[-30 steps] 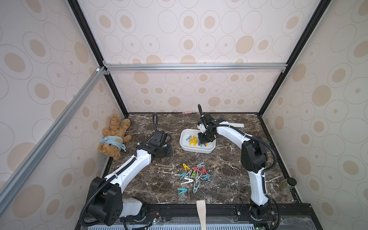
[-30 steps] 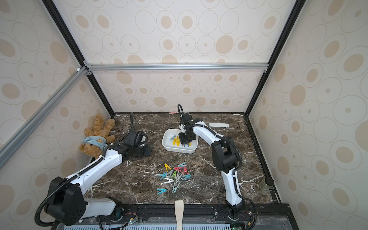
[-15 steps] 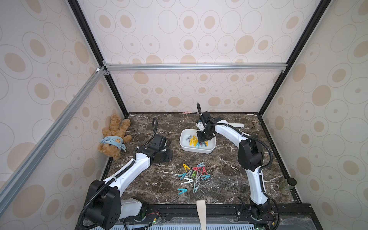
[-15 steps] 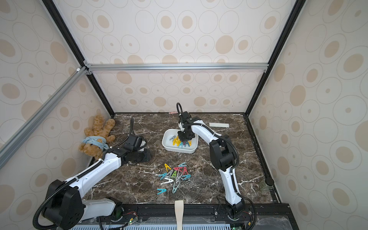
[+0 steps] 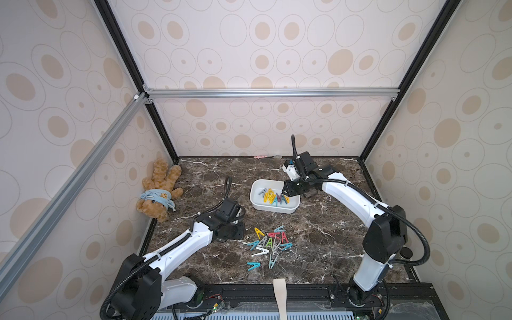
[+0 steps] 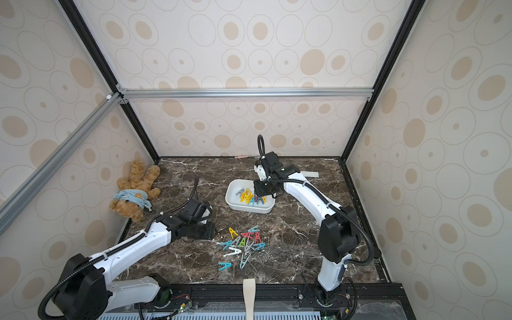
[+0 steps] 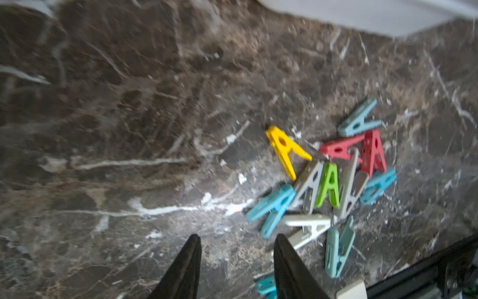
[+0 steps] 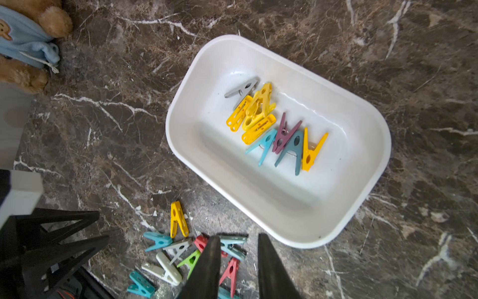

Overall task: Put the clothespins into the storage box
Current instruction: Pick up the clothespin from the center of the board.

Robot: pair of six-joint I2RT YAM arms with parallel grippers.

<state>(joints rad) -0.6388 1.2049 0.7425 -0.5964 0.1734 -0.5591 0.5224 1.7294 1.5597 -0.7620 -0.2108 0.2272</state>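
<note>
Though clothespins (image 5: 270, 243) point every way, the storage box (image 5: 273, 208) seems to lie mostly left-right.

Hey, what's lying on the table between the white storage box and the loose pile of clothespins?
Nothing: only bare marble tabletop separates the storage box from the pile of clothespins, clear in both top views.

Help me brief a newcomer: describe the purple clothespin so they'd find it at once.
Look on the dark marble table for the white storage box, beyond the loose pile of clothespins. Inside it, next to the yellow cluster, the purple clothespin lies between two teal ones. It is the only purple clip in view.
</note>
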